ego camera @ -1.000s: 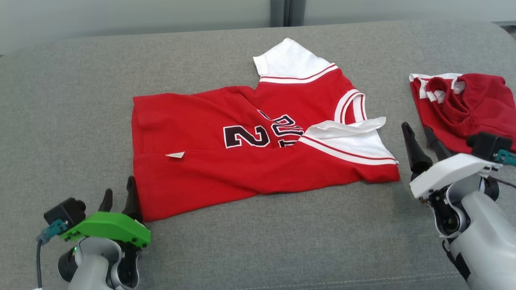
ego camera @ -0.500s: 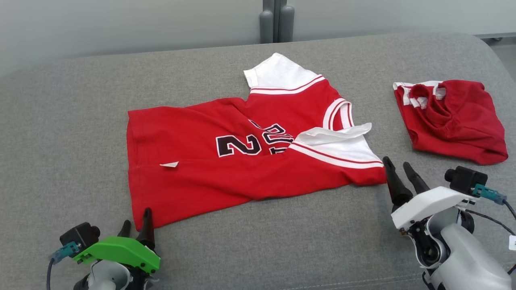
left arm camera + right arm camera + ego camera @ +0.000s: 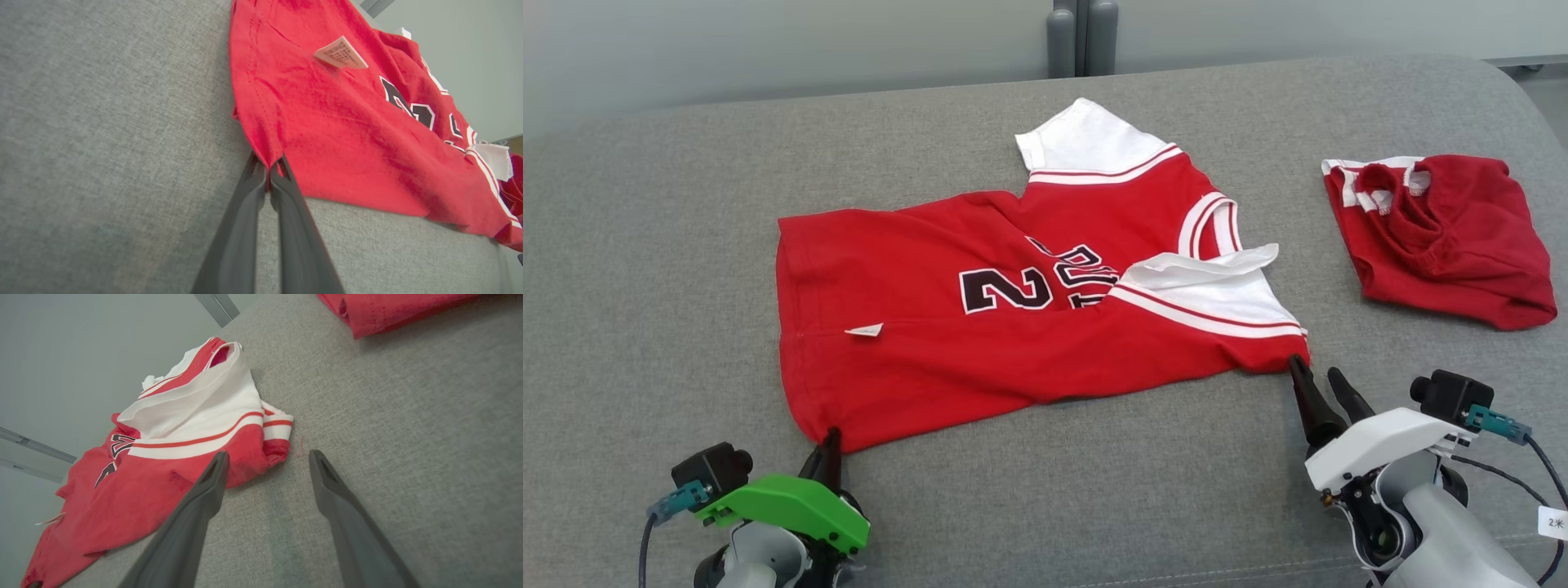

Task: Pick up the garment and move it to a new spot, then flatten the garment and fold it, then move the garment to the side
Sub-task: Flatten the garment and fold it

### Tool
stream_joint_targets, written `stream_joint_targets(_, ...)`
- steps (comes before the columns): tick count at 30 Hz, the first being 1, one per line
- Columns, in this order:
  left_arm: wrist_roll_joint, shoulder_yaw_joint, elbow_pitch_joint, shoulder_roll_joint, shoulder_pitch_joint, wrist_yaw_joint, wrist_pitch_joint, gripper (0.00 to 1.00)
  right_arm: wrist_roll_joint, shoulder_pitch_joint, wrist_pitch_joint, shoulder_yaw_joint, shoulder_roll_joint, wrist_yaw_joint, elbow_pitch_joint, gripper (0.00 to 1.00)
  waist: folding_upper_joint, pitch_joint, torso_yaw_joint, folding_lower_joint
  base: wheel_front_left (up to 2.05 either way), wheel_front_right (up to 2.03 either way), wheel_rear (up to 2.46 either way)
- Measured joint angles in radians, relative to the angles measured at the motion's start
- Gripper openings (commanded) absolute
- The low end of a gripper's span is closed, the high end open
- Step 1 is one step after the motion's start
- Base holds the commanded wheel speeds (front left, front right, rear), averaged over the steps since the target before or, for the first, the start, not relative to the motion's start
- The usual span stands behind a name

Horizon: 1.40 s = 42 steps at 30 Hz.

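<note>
The garment, a red jersey with white sleeves and a dark number, lies spread on the grey cushion. My left gripper is at its near left hem corner. In the left wrist view the two dark fingers are shut, pinching that red corner of the garment. My right gripper stands open at the near right corner, by the white sleeve. In the right wrist view the right gripper has its fingers apart on either side of the garment's red corner, with nothing between them.
A second red piece of clothing lies crumpled at the right of the cushion, also seen as a red piece of clothing in the right wrist view. The grey cushion ends at a wall with two grey posts behind.
The head camera has shifted. My left gripper went from open beside the hem to shut on the near left corner. My right gripper came in to the near right corner, still open.
</note>
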Motion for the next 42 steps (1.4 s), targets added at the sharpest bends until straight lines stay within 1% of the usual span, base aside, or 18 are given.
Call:
stream_joint_targets(9,-0.005,-0.012,-0.022,0.000,-0.002,-0.006,-0.010,0.00,0.040,-0.011,0.009,-0.022,0.031,0.000,0.050,1.00,0.0000,0.007,0.026,0.0000,0.00,0.00,0.00)
stream_joint_targets(15,-0.005,-0.032,-0.033,0.000,-0.002,-0.006,-0.012,0.00,0.072,-0.044,0.013,-0.043,0.034,0.000,0.080,1.00,0.0000,0.008,0.047,0.0000,0.00,0.00,0.00)
stream_joint_targets(19,-0.009,-0.032,-0.035,0.000,-0.002,-0.006,-0.020,0.00,0.083,-0.071,0.036,-0.042,0.042,0.003,0.111,1.00,0.0000,0.009,0.054,0.0000,0.00,0.00,0.00)
stream_joint_targets(20,-0.009,-0.033,-0.036,0.000,-0.002,-0.006,-0.020,0.00,0.087,-0.076,0.037,-0.042,0.044,0.003,0.117,0.94,0.0000,0.010,0.055,0.0000,0.00,0.00,0.00)
stream_joint_targets(21,-0.009,-0.034,-0.037,0.000,-0.002,-0.006,-0.020,0.00,0.088,-0.082,0.044,-0.042,0.046,0.004,0.124,0.85,0.0000,0.010,0.056,0.0000,0.00,0.00,0.00)
stream_joint_targets(22,-0.010,-0.035,-0.038,0.000,-0.002,-0.006,-0.020,0.00,0.089,-0.087,0.045,-0.042,0.047,0.008,0.132,0.69,0.0000,0.011,0.056,0.0000,0.00,0.00,0.00)
stream_joint_targets(23,-0.010,-0.035,-0.039,0.000,-0.002,-0.006,-0.020,0.00,0.091,-0.094,0.048,-0.042,0.049,0.008,0.139,0.50,0.0000,0.012,0.057,0.0000,0.00,0.00,0.00)
stream_joint_targets(25,-0.010,-0.037,-0.040,0.000,-0.002,-0.006,-0.024,0.00,0.095,-0.106,0.053,-0.041,0.051,0.009,0.146,0.40,0.0000,0.014,0.057,0.0000,0.00,0.00,0.00)
stream_joint_targets(27,-0.010,-0.039,-0.045,0.000,-0.002,-0.006,-0.029,0.00,0.095,-0.118,0.052,-0.039,0.052,0.009,0.148,0.20,0.0000,0.015,0.057,0.0000,0.00,0.00,0.00)
stream_joint_targets(28,-0.010,-0.039,-0.049,0.000,-0.002,-0.006,-0.029,0.00,0.095,-0.123,0.051,-0.038,0.052,0.009,0.148,0.00,0.0000,0.016,0.057,0.0000,0.00,0.00,0.00)
stream_joint_targets(36,-0.022,-0.030,-0.071,0.000,-0.003,-0.006,-0.064,0.00,0.084,-0.125,0.009,-0.028,0.027,0.018,0.132,0.00,0.0000,0.003,0.055,0.0000,0.00,0.00,0.00)
stream_joint_targets(42,-0.032,-0.002,-0.109,-0.001,0.002,-0.016,-0.094,0.00,0.084,-0.066,-0.005,-0.010,0.030,0.018,0.079,0.00,0.0000,-0.025,0.044,0.0000,0.00,0.00,0.00)
